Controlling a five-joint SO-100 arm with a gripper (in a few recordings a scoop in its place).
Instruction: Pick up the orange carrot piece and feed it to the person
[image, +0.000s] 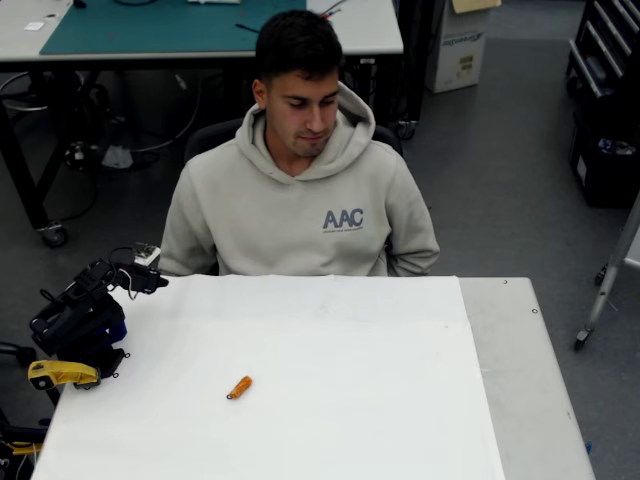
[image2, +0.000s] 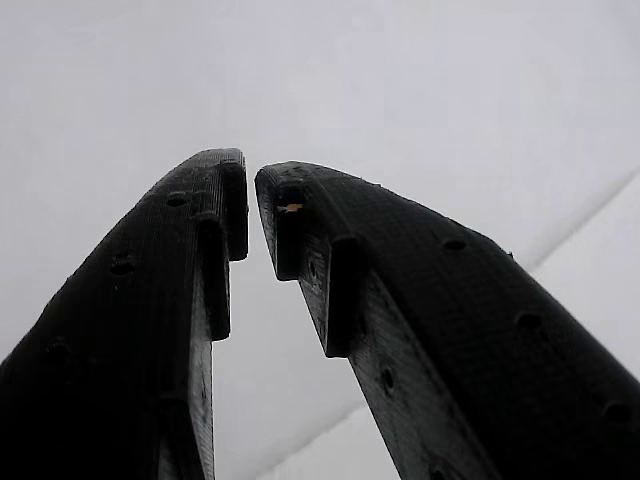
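From where I stand, the one legible print is "AAC" in dark blue-grey capitals on the chest of the hoodie (image: 300, 215) worn by the person (image: 298, 160) seated behind the table; a thin line of smaller lettering runs just beneath those capitals, too small to read; a cardboard box (image: 458, 45) on the floor at the back carries dark markings on its side, too blurred to make out.
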